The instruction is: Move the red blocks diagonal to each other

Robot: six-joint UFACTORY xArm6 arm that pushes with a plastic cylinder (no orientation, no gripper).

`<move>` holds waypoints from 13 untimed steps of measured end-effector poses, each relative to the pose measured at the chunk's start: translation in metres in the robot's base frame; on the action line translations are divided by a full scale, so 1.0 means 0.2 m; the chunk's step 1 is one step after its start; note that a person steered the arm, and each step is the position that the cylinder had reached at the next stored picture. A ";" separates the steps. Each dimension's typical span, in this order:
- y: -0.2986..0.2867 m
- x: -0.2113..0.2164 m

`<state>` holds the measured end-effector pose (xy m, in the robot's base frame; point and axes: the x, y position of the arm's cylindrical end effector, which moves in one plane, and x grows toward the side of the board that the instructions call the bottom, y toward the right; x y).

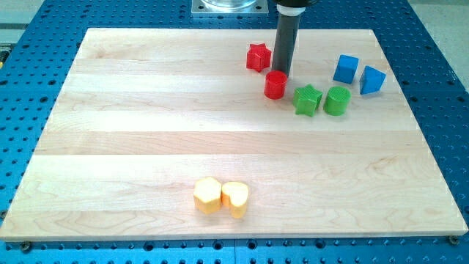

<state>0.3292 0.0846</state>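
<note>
A red star block (257, 57) lies near the board's top, right of centre. A red cylinder block (275, 84) stands just below and to the right of it, a small gap apart. My tip (283, 74) comes down from the view's top and ends right behind the red cylinder's top edge, touching or nearly touching it, and just right of the red star.
A green star (307, 100) and a green cylinder (337, 100) sit right of the red cylinder. Two blue blocks (346, 69) (371, 80) lie further right. A yellow hexagon (207, 195) and a yellow heart (236, 198) touch near the wooden board's (110, 147) bottom edge.
</note>
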 end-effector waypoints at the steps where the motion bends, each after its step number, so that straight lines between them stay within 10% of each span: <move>1: -0.05 0.00; 13: 0.03 0.10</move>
<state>0.3501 0.0911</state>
